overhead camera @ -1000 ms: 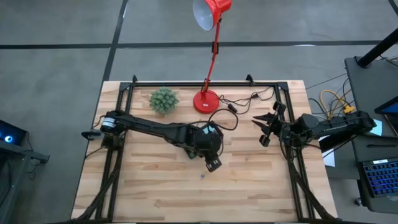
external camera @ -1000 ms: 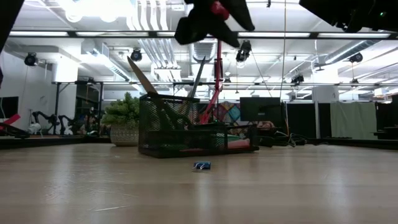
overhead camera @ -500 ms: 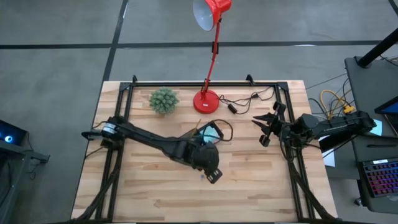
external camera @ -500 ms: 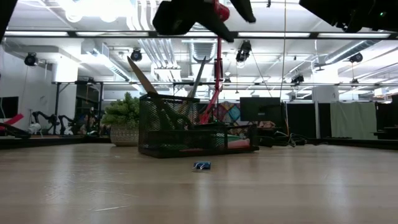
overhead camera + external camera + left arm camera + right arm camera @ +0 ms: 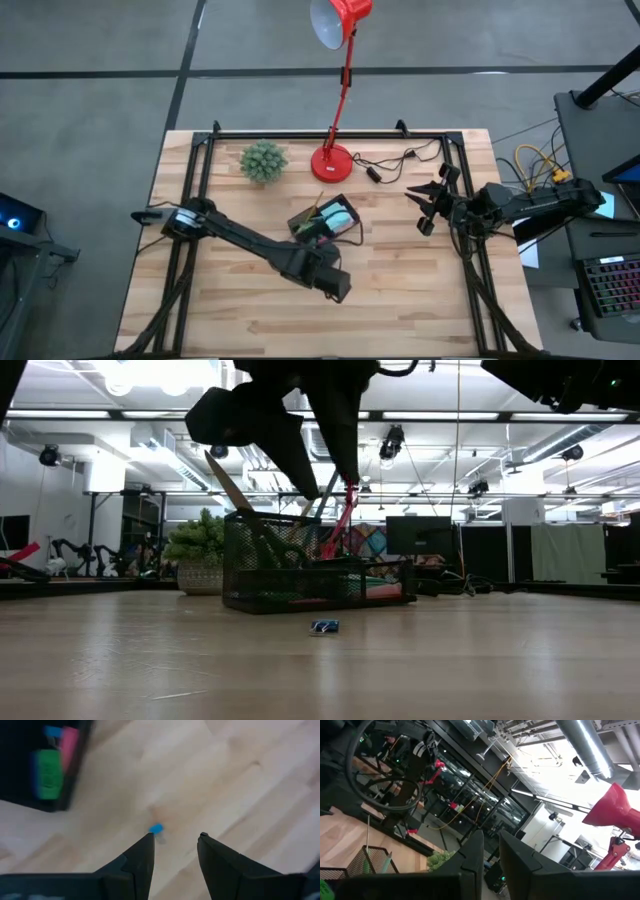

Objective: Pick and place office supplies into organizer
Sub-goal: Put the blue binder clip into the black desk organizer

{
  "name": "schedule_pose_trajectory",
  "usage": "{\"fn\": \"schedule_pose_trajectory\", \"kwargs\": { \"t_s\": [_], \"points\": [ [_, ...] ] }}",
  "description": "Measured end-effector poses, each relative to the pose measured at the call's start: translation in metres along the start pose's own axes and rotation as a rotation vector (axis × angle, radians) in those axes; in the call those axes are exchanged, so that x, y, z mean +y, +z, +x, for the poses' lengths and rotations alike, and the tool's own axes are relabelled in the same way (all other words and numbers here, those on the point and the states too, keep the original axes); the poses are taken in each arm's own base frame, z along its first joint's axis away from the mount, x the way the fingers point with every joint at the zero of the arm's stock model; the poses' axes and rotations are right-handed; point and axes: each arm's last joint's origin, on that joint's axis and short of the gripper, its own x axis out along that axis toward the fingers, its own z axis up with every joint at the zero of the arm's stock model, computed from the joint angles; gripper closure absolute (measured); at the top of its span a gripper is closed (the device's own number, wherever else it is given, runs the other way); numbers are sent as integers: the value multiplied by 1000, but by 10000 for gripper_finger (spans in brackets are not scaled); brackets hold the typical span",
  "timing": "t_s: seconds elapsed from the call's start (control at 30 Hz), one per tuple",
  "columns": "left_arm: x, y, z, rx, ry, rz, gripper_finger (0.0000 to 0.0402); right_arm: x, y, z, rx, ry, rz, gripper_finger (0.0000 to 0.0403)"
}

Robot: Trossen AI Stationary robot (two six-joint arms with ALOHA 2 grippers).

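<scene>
L gripper (image 5: 175,840): over bare wood near front-centre of table, just in front of organizer; fingers part open, gap clear btwn tips, nothing held
L fingertip (image 5: 147,839): well above small blue item, not touching it
Blue item (image 5: 157,828): small, flat on table (image 5: 420,290), in front of organizer, apart from it; also seen in low view (image 5: 324,626); type too small to tell
Organizer (image 5: 325,220): black mesh tray, mid-table, in front of lamp base, set at an angle to table edges
Organizer contents: scissors (image 5: 228,482) and a pen/pencil-like stick (image 5: 320,480) upright in tall back section, leaning; blue pad (image 5: 340,217) in low part; green and pink items (image 5: 49,775) visible inside via L wrist view, blurred
L arm (image 5: 240,238): stretched diagonally from L edge toward front-centre, hangs above table in low view
R gripper (image 5: 428,205): parked at R side of table, off surface, well apart from organizer; fingers nearly closed, narrow slit btwn them, nothing held
Lamp (image 5: 340,25): red, base (image 5: 331,162) at rear-centre, just behind organizer
Plant (image 5: 264,161): green spiky, rear, just L of lamp base
</scene>
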Motion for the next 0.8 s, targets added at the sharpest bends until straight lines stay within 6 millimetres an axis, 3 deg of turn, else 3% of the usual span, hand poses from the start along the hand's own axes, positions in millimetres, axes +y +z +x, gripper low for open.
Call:
{"fn": "schedule_pose_trajectory", "kwargs": {
  "t_s": [0.13, 0.43, 0.8],
  "points": [
    [3, 0, 2, -35, 46, -25, 267, 0, 0, 0, 0, 0, -3, 351],
    [2, -9, 38, 11, 108, -22, 267, 0, 0, 0, 0, 0, -4, 351],
    [-5, -9, 39, 1, 37, -24, 267, -1, -1, 0, 36, -34, -3, 351]
  ]
}}
